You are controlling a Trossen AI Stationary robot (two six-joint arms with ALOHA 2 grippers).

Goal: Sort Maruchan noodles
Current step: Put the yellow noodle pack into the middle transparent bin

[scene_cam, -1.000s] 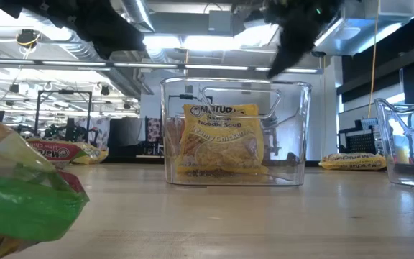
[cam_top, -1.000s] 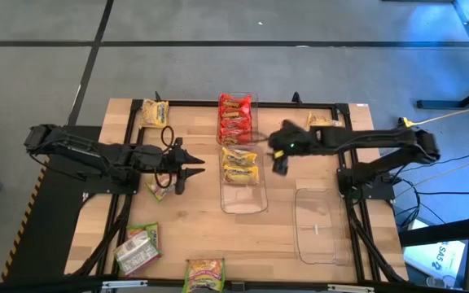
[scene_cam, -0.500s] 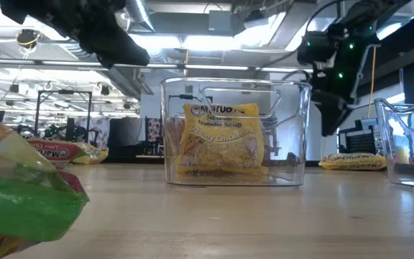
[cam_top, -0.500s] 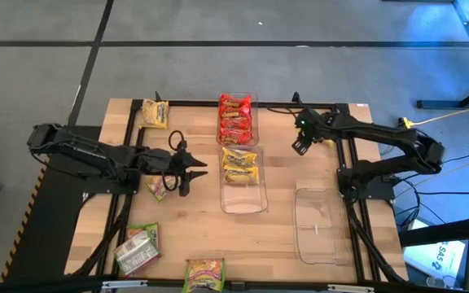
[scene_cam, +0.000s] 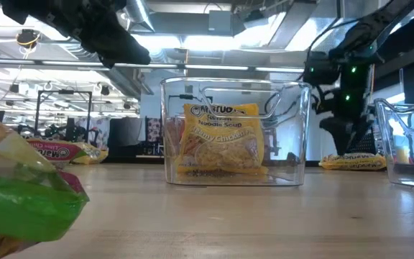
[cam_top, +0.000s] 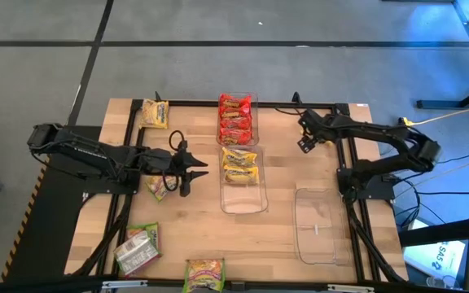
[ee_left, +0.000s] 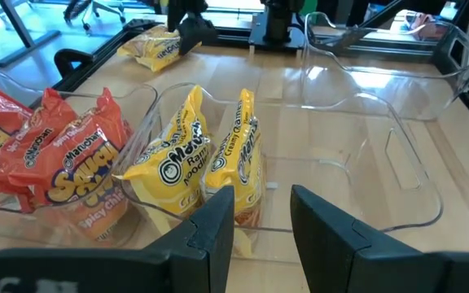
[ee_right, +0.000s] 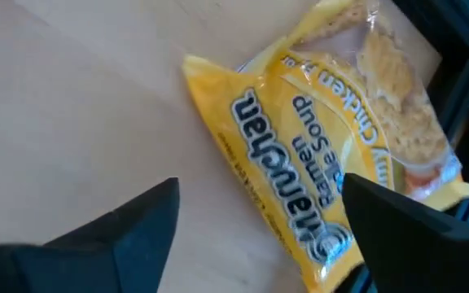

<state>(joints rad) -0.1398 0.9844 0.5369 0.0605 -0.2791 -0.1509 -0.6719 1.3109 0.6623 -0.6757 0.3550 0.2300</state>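
Note:
My right gripper (ee_right: pixel 260 189) is open and hovers over a yellow Maruchan packet (ee_right: pixel 332 163) that lies flat on the table near its far right corner (cam_top: pixel 322 121). One finger is over bare wood, the other over the packet without touching it. My left gripper (ee_left: pixel 260 195) is open and empty. It sits left of the middle bin (cam_top: pixel 187 169), above a green/pink packet (cam_top: pixel 158 189). Two yellow packets (ee_left: pixel 210 159) stand on edge in the middle clear bin (cam_top: pixel 240 165). Red packets (cam_top: pixel 235 118) fill the far bin.
A clear bin with nothing in it (cam_top: pixel 318 225) stands at the near right. Another yellow packet (cam_top: pixel 155 113) lies at the far left corner. Green/pink packets lie at the near left (cam_top: pixel 138 248) and the near edge (cam_top: pixel 205 273). Bare wood shows between the bins and the near edge.
My right gripper has swung from beside the yellow bin toward the table's far right corner. It has then come down over the yellow packet lying there. My left gripper has barely moved. No packet has moved.

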